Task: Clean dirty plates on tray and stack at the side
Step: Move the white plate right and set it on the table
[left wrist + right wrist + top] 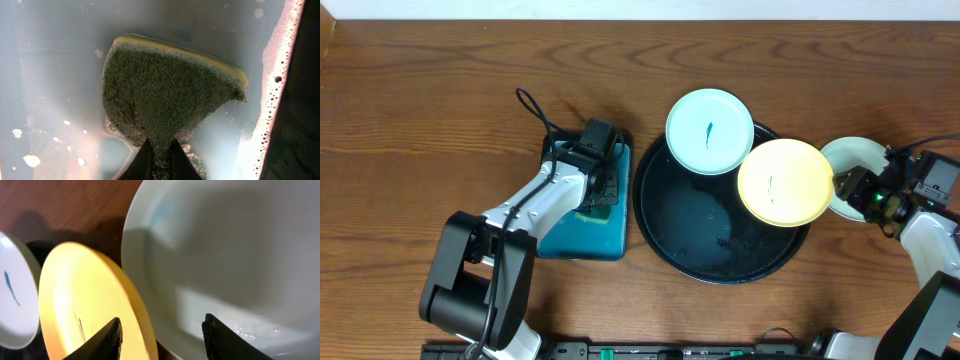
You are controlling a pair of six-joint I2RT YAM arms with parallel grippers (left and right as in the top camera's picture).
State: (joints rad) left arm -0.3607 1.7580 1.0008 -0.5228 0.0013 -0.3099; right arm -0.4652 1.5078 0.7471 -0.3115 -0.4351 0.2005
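The bench (420, 100) is plain brown wood and carries everything within reach.

**Right jaws.** A mint-white plate (857, 158) lies directly ahead of my right jaws. It is flat on the bench, off the black tray (690, 240). No smear shows on the part I can see, so I judge it to be the first plate of the side stack. My right jaws stand apart, one finger to either side of the yellow plate's near rim, and grip nothing.

Close by the finger nearer the tray rises the yellow plate (785, 181). It is tilted because it rests on the tray's raised rim, and a thin dark streak marks its face. Its edge appears to overlap the mint-white plate; I cannot tell whether they touch. Beyond it, farther from these jaws, the smeared mint plate (710, 131) sits over the tray's far rim.

**Clearance.** There is open wood behind these jaws. The tray side is closed off by the yellow plate's raised edge. I judge that a retreat should go up or back, not sideways.

**Left jaws.** My left jaws are closed on a corner of the sponge (165, 95). The sponge spreads out ahead of them in the cloudy water of the rectangular tray (610, 245), with foam (272, 100) along the wall at one side. I judge the sponge is held there to stay wet for the next plate. That wall stands close, so these jaws must lift before crossing.
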